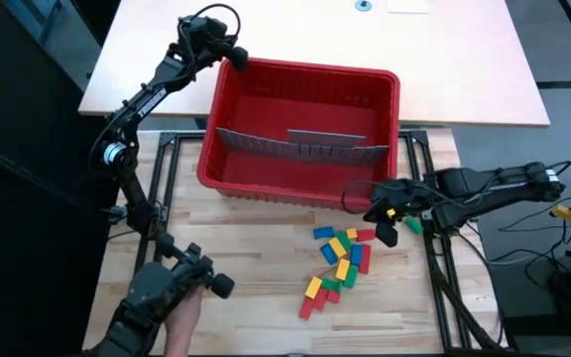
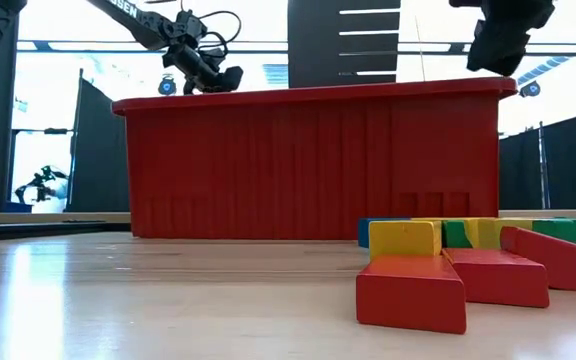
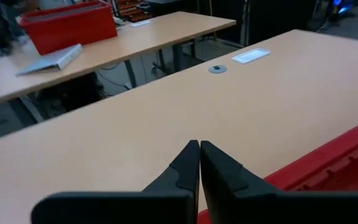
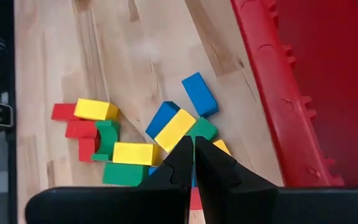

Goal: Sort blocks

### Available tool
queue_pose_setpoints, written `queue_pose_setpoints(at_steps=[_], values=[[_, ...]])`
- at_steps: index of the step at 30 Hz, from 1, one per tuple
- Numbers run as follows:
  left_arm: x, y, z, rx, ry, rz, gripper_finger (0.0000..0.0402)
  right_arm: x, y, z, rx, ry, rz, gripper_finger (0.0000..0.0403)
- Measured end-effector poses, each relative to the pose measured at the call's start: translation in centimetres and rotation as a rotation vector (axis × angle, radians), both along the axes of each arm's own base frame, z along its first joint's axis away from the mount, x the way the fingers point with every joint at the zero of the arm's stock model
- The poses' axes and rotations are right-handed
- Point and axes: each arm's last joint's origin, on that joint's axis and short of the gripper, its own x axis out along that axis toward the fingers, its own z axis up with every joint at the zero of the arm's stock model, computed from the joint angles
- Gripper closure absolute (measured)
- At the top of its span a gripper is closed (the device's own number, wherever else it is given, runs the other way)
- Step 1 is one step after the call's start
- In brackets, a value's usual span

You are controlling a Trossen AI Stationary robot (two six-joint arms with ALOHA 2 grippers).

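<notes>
The blocks (image 1: 337, 263) lie in a loose pile of red, green, blue and yellow pieces on the wooden table, just in front of the red bin (image 1: 310, 71). They show close up in the right wrist view (image 4: 135, 146) and the low view (image 2: 468, 265). My right gripper (image 1: 386, 234) (image 4: 193, 140) hangs shut above the pile's right end, by the bin's near right corner, with nothing between its fingers. My left gripper (image 1: 234, 59) (image 3: 199, 144) is shut and held high over the bin's far left corner.
Two flat grey slotted panels (image 1: 300, 145) lean inside the bin. The bin's front wall (image 2: 308, 160) rises right behind the pile. A light table (image 1: 444, 59) lies beyond the bin. Bare wood stretches left of the pile. What looks like a hand (image 1: 181, 322) shows at the near left.
</notes>
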Motion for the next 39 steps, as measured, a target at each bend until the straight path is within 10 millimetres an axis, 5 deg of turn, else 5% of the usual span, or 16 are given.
queue_pose_setpoints(at_steps=[18, 29, 39], values=[[-0.2, 1.3, -4.0, -0.267, -0.017, 0.069, 0.0402, 1.2, -0.1, -1.2, -0.074, 0.079, -0.041, 0.0403], [-0.6, -0.1, -5.4, -0.458, 0.103, 0.060, 0.0401, 0.5, -0.7, -1.5, -0.196, 0.145, -0.165, 0.0403], [-1.1, -2.5, -4.6, -0.558, 0.161, 0.040, 0.0401, 0.4, -1.0, -1.5, -0.258, 0.145, -0.235, 0.0403]])
